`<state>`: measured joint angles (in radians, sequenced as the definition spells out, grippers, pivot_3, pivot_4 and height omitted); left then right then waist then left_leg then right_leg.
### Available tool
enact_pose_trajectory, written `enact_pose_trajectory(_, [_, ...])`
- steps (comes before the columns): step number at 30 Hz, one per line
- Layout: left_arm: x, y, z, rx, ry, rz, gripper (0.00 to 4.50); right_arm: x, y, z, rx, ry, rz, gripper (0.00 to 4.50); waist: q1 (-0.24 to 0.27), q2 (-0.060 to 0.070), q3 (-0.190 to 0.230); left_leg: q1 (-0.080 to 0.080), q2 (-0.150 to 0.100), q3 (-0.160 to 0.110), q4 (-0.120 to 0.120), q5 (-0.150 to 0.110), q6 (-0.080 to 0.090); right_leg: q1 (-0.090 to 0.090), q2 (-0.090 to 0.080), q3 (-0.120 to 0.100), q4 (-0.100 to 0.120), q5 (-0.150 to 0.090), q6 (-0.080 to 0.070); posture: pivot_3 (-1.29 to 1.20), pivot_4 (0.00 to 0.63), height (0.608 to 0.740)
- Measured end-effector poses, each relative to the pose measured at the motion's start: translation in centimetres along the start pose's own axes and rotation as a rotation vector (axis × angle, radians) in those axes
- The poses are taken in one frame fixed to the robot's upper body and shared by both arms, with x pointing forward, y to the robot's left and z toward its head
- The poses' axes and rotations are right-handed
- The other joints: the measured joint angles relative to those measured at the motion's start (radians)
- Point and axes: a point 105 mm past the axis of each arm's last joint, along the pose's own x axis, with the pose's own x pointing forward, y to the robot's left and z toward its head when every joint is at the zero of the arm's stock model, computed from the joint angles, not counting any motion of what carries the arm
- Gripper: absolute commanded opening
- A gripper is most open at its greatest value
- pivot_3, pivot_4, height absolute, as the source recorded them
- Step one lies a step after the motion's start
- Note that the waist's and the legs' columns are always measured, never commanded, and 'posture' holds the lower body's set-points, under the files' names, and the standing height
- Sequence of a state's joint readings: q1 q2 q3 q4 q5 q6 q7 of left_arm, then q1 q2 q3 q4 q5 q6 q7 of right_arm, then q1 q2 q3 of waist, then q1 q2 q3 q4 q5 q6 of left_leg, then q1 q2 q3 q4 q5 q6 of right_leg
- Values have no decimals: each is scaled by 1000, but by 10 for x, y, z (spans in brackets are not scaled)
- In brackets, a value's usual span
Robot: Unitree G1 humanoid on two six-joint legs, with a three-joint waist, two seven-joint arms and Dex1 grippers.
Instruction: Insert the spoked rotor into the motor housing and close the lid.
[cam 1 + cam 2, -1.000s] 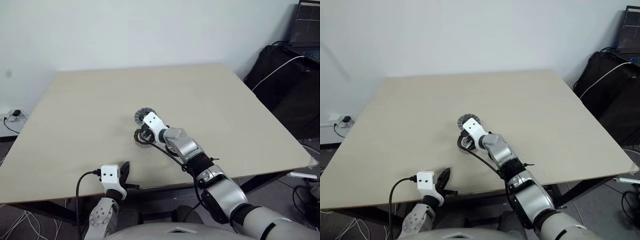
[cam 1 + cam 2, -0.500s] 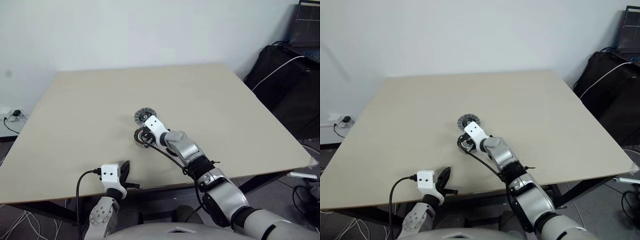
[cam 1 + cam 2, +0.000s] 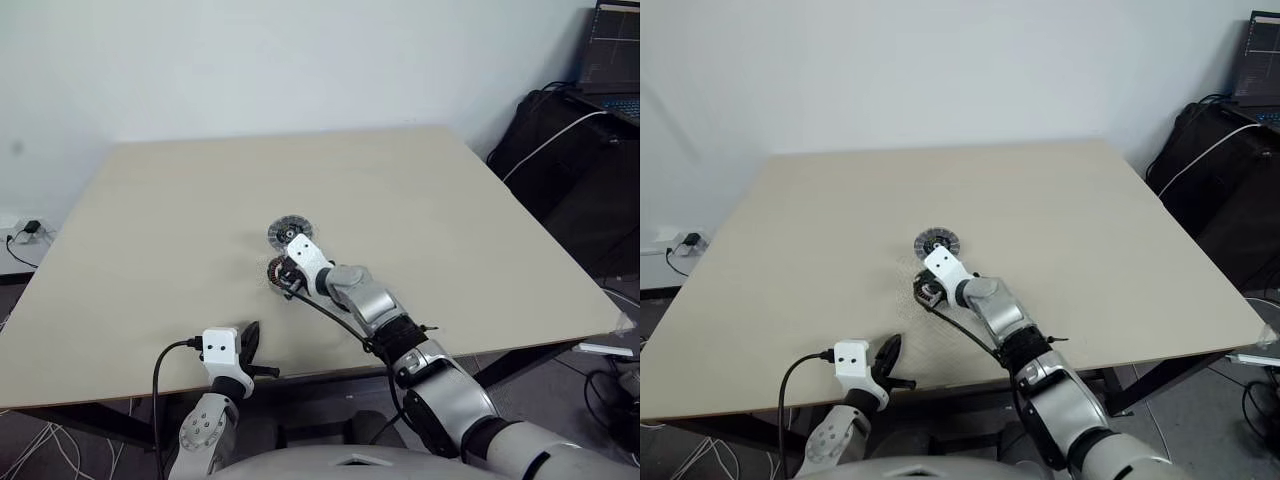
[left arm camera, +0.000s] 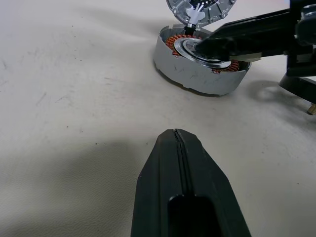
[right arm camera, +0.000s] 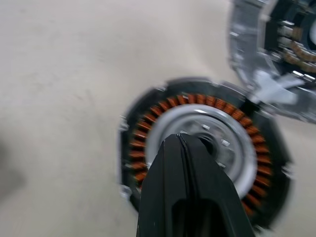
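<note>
1. Right hand (image 5: 183,139): fingers pressed shut, gripping nothing I can see. The tips sit over the pale centre of the motor housing (image 4: 197,81), much as a second ago.
2. Little has changed, so I judge seating is still in progress and the lid is not on.
3. Spoked rotor: can't tell it apart from the housing centre.
4. Lid (image 3: 290,229) is tilted up, just beside the housing on its far side.
5. Left hand (image 4: 175,134) is shut and empty at the near edge of the worktop (image 3: 450,200), well apart.
6. The right hand itself blocks the housing opening.
</note>
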<state>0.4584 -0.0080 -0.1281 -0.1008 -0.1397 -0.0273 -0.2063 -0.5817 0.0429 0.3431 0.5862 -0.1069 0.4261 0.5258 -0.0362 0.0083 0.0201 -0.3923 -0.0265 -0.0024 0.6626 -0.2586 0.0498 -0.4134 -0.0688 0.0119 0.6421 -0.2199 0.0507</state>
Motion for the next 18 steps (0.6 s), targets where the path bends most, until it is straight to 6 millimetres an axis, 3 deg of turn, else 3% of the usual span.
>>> enact_pose_trajectory(5, [0, 0, 0, -1, 0, 0, 0, 3, 1, 4, -13, -27, -20, 26, 1, 0, 0, 0, 0, 0, 0, -1, -2, 0, 0, 0, 0, 0, 0, 0, 0, 740])
enact_pose_trajectory(18, [0, -1, 0, -3, -3, 0, 0, 5, -20, 0, -8, -5, -113, 26, 0, 0, 0, 0, 0, 0, 0, 0, 0, 0, 0, 0, 0, 0, 0, 0, 0, 740])
